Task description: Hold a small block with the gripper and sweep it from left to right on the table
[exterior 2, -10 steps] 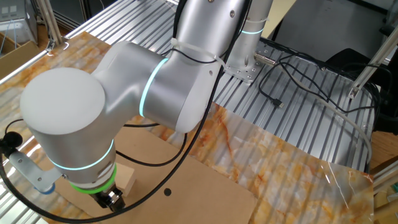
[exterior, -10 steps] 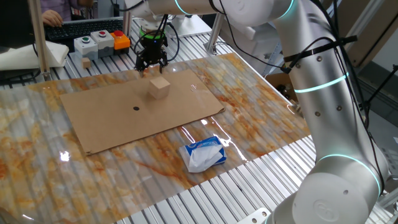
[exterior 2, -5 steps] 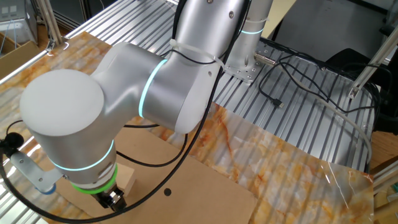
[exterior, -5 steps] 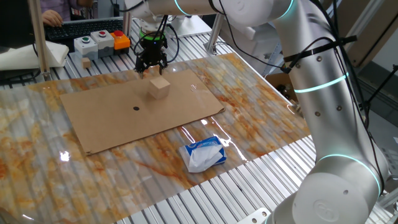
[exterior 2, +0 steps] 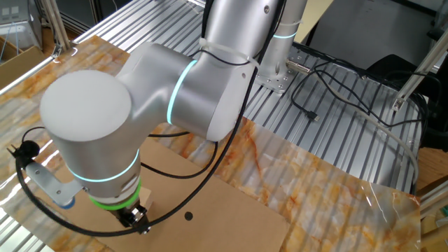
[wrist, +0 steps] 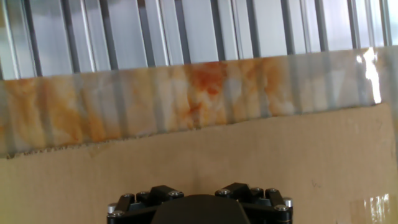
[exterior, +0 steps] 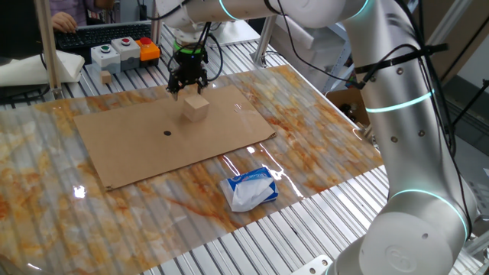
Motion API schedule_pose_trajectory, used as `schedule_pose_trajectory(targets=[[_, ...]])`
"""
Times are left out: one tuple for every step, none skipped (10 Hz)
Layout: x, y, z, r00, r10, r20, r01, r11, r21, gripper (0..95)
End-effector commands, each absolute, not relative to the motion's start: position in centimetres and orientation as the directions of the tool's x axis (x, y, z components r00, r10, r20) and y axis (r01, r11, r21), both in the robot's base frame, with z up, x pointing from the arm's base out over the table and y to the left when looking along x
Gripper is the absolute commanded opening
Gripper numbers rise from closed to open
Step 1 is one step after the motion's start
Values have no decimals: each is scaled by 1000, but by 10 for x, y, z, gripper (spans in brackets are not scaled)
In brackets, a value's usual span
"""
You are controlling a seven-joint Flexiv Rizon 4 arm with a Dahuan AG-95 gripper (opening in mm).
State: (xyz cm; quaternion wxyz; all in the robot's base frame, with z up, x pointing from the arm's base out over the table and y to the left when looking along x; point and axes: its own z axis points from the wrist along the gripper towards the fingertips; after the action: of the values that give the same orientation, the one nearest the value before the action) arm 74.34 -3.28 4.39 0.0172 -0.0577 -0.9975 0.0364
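1. The white and silver arm (exterior: 397, 114) rose from the near right edge of the worktop (exterior: 321, 130), bent over at the top and reached across to the far side, its wrist pointing straight down.
2. The hand (exterior: 188, 82) hung vertically with its green ring (exterior: 188, 51) above the black fingers, just above and slightly behind the small block (exterior: 196, 107).
3. The fingertips sat near the block's top far edge; whether they touched it could not be told.
4. The fingers were spread apart; nothing was seen between them.
5. The small block stood upright on the brown cardboard sheet (exterior: 153, 137), toward its far right part, well apart from the dark dot (exterior: 167, 133).
6. In the other fixed view the large wrist joint (exterior 2: 98, 140) filled the foreground, the hand (exterior 2: 137, 218) pointing down at the cardboard (exterior 2: 224, 217).
7. The hand view showed only the black hand base (wrist: 199, 205) over the cardboard's far edge (wrist: 249, 162), with the marbled sheet (wrist: 186, 99) and metal slats beyond.
8. A white-and-blue packet (exterior: 249, 188) lay on the marbled sheet nearer the camera, off the cardboard.
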Motion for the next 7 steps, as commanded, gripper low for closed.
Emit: schedule_pose_trajectory(targets=[[739,-32,44,-993,116,28,114,991,-76,760],[737,-31,43,-993,119,27,116,990,-75,760],[735,-29,43,-992,120,26,118,990,-75,760],[732,-27,43,-992,124,26,122,990,-74,760],[730,-25,43,-992,125,26,123,990,-75,760],[728,-24,43,-992,126,26,124,990,-75,760],[727,-22,43,-991,128,26,126,989,-75,760]])
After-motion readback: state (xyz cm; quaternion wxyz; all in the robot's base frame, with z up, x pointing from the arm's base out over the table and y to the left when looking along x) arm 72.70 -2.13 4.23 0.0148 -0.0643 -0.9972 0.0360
